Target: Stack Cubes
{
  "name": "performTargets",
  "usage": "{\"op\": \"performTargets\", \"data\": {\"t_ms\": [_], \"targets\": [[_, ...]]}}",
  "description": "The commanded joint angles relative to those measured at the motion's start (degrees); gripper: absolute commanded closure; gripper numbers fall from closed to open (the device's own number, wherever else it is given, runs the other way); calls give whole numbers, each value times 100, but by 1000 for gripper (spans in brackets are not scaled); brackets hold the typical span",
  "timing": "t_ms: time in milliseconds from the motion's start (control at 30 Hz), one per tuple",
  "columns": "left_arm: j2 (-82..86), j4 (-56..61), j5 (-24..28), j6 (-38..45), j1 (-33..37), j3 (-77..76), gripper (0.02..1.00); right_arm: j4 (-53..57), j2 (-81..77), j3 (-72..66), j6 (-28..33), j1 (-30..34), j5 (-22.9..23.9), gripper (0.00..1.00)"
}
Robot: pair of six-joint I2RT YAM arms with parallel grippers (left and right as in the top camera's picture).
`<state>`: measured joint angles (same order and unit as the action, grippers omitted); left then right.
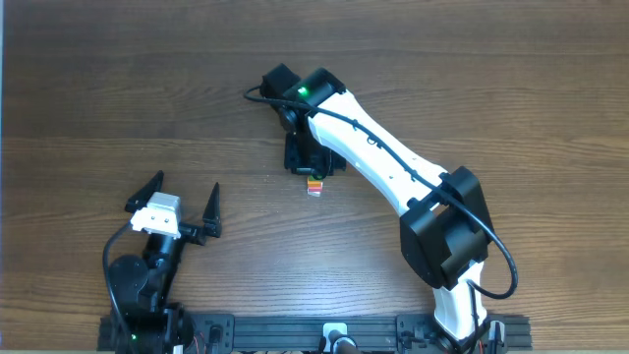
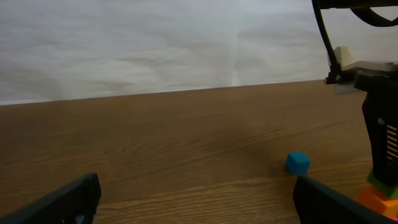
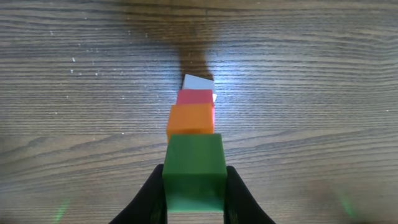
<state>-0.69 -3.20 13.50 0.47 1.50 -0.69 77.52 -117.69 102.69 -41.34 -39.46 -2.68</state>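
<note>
In the right wrist view I look straight down a stack: a white cube at the bottom, then a red cube, then an orange cube. My right gripper is shut on a green cube on top of the orange one. From above, the right gripper hangs over the stack at the table's middle. The left wrist view shows the green cube resting on the orange cube, and a blue cube lying alone on the table. My left gripper stands open at the near left, holding nothing.
The brown wooden table is bare around the stack except for the blue cube. A white wall rises behind the table's far edge. The right arm stretches diagonally from the near right to the middle.
</note>
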Motion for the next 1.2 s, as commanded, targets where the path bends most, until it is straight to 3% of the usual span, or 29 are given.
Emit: {"op": "performTargets", "data": {"t_ms": [33,1067,1200], "targets": [[31,7,-4,81,-28,37,20,-46,210,-127,31,-39,-31,989],[31,7,-4,81,-28,37,20,-258,208,-345,50,-87,-37,996],[31,7,-4,81,-28,37,20,-260,208,-345,50,-87,-52,950]]}}
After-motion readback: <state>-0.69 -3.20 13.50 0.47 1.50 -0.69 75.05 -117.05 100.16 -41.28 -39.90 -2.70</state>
